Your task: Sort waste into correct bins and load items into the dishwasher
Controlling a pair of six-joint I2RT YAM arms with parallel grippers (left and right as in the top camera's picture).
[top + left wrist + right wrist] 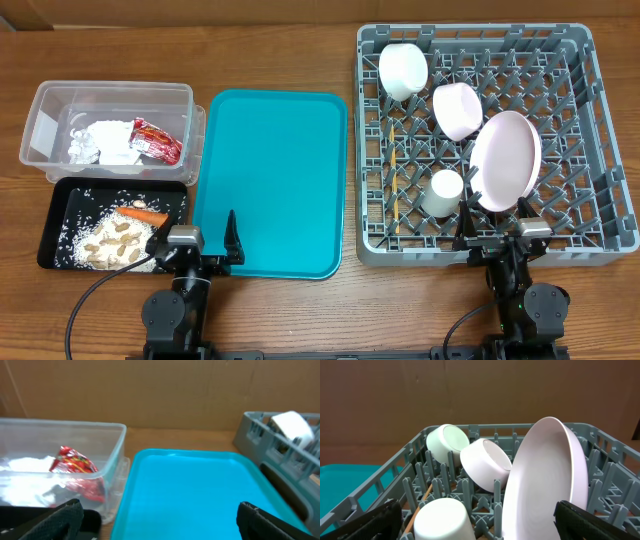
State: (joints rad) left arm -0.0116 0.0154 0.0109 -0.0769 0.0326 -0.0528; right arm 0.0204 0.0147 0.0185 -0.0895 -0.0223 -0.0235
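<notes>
Jaws wide apart, left gripper (196, 243) empty, right gripper (497, 238) empty

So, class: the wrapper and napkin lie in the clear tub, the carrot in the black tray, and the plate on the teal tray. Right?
No. The plate stands on edge in the grey rack, not on the teal tray, as the overhead view shows. The wrapper and napkin do lie in the clear tub, the carrot in the black tray.
</notes>
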